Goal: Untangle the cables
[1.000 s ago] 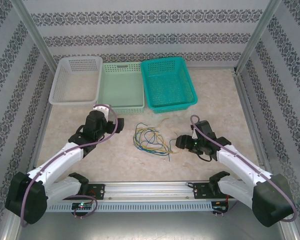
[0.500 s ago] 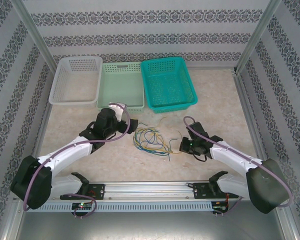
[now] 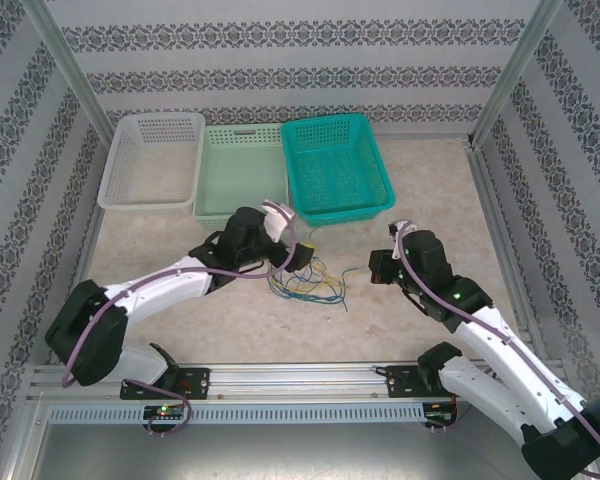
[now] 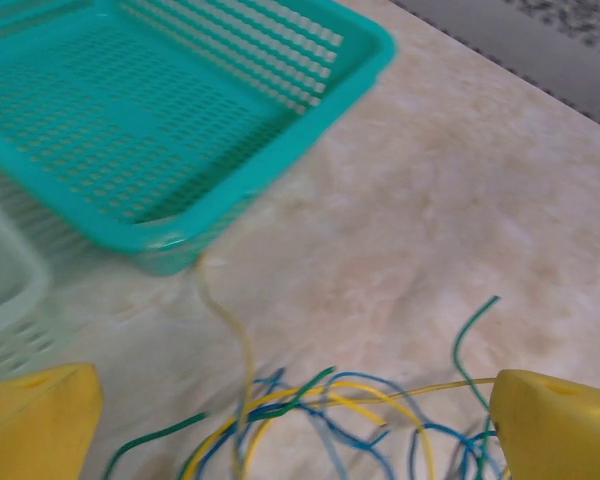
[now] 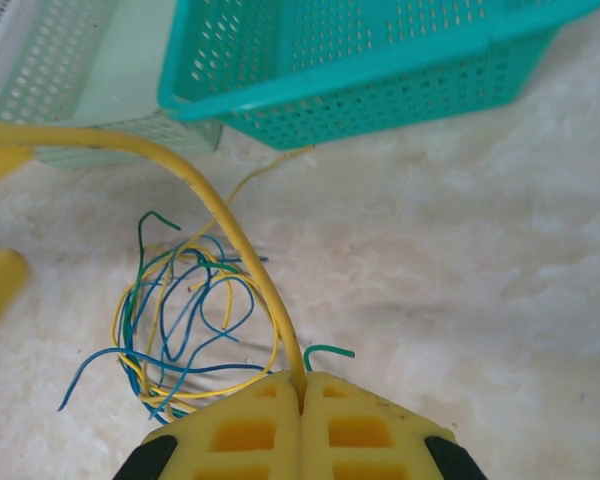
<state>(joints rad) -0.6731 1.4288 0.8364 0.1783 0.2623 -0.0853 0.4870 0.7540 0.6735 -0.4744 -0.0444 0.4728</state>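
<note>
- Pale marbled table (image 3: 430, 200) is carrying the cables (image 3: 310, 282), tangled at centre frame.
- Right gripper (image 5: 300, 392) is pinching the yellow cable (image 5: 242, 235), fully closed.
- Left gripper (image 4: 295, 425) is gaping wide over the tangle, apparently empty.
- Strands are looking light, limp, slippery; take one near its end.

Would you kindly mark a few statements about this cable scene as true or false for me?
1. A white basket, a light green basket and a teal basket stand in a row. True.
2. The right claw is shut on a yellow cable. True.
3. The left claw is shut. False: it is open, over the cable tangle.
4. The cable tangle lies in the teal basket. False: it lies on the table, in front of the baskets.
</note>
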